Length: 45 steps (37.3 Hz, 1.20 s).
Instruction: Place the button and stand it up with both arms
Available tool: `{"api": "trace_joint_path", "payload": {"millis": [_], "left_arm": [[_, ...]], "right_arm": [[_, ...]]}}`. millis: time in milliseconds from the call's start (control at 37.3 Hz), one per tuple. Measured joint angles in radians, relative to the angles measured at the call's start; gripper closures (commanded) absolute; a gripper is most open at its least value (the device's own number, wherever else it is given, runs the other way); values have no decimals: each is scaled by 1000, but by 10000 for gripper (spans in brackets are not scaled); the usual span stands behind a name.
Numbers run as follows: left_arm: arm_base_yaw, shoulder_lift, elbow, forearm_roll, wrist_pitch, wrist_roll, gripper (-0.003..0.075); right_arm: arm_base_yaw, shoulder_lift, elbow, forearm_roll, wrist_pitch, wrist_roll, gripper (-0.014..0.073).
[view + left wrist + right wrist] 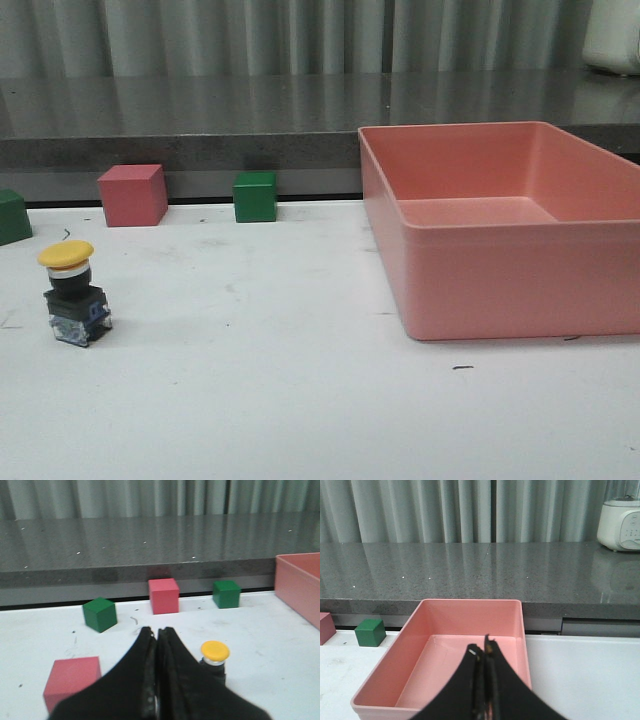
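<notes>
We see the button (pixel 73 291) standing upright at the left edge of the front frame, yellow cap up, base on the white surface (pixel 280 380), so its long axis runs vertical. It looks already stood; we judge the placing largely done.

In the left wrist frame the left claw (pixel 157 636) has its fingers pressed together, holding nothing. The button (pixel 214 660) shows just to the lower right of the tips there, but well away from them, as far as we can tell. Two green cubes and two red ones lie around it.

In the right wrist frame the right claw (pixel 482 647) is likewise closed and empty, held up short of the pink bin (pixel 415 672), with the button nowhere in that frame.

So the left arm is the nearer one. Any coming grasp would call for its jaws to part first, then move down toward the cap.
</notes>
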Motion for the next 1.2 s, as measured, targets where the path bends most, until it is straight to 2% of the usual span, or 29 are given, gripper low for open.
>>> {"api": "trace_joint_path", "payload": {"millis": [134, 268, 428, 1205], "left_arm": [[92, -20, 78, 0, -10, 0, 741], [127, -20, 125, -5, -54, 0, 740], [130, -20, 127, -5, -99, 0, 740], [131, -20, 127, -5, -113, 0, 741]], "right_arm": [[0, 0, 0, 0, -2, 0, 664], [0, 0, 0, 0, -2, 0, 664], [0, 0, 0, 0, -2, 0, 664], [0, 0, 0, 0, -2, 0, 664]]}}
